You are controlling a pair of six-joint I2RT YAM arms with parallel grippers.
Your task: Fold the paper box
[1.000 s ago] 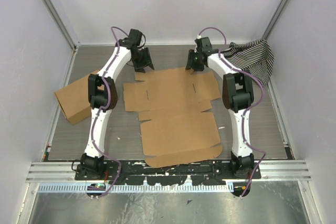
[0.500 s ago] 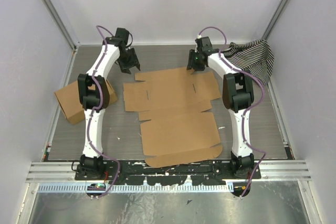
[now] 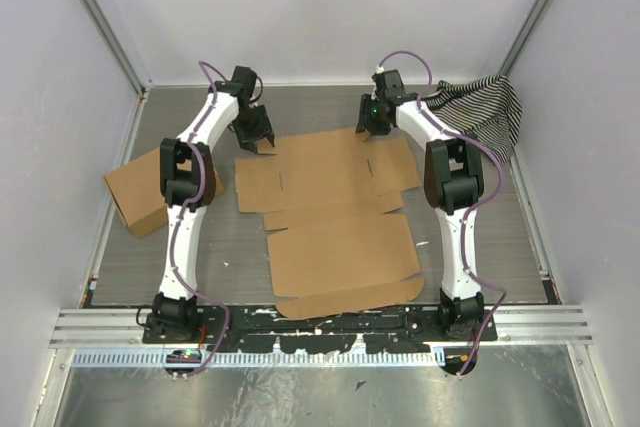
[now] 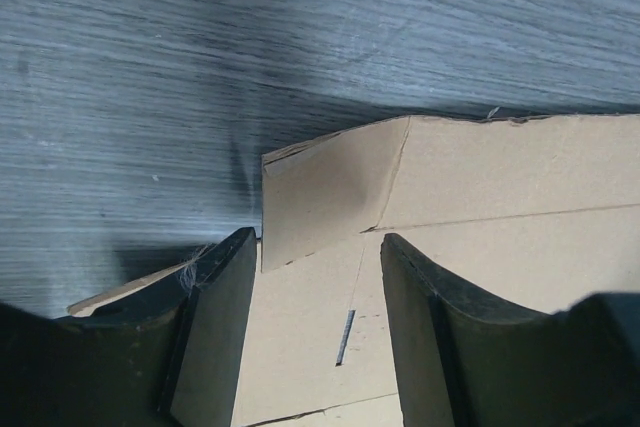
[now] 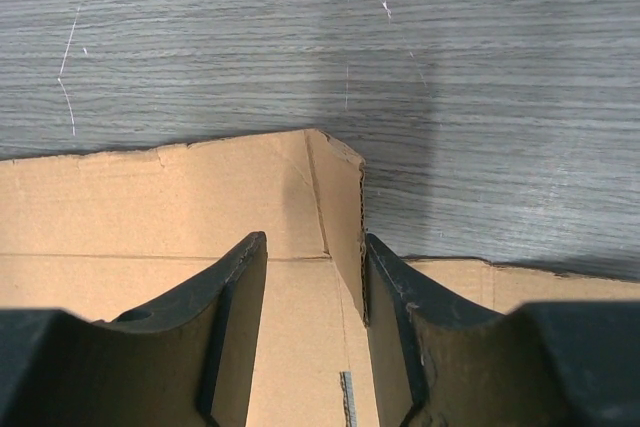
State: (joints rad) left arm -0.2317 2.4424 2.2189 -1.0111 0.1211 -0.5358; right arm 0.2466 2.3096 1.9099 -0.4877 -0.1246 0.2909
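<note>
paper box point(image 3: 335, 217) lies flat and unfolded on bench point(image 3: 225, 247), no wall raised yet. Change: left arm point(image 3: 190, 172) was swung out left of the box half a second ago and is now back over its far-left corner; right arm point(image 3: 445, 172) unmoved at far-right corner. Left fingers point(image 4: 215, 327) spread, released, straddling the slightly lifted corner flap, nothing pinched. Right fingers point(image 5: 225, 327) spread too, upturned corner flap between them, close to one finger, not clamped. Likely both arms now lined up to fold the far flaps; task barely begun
</note>
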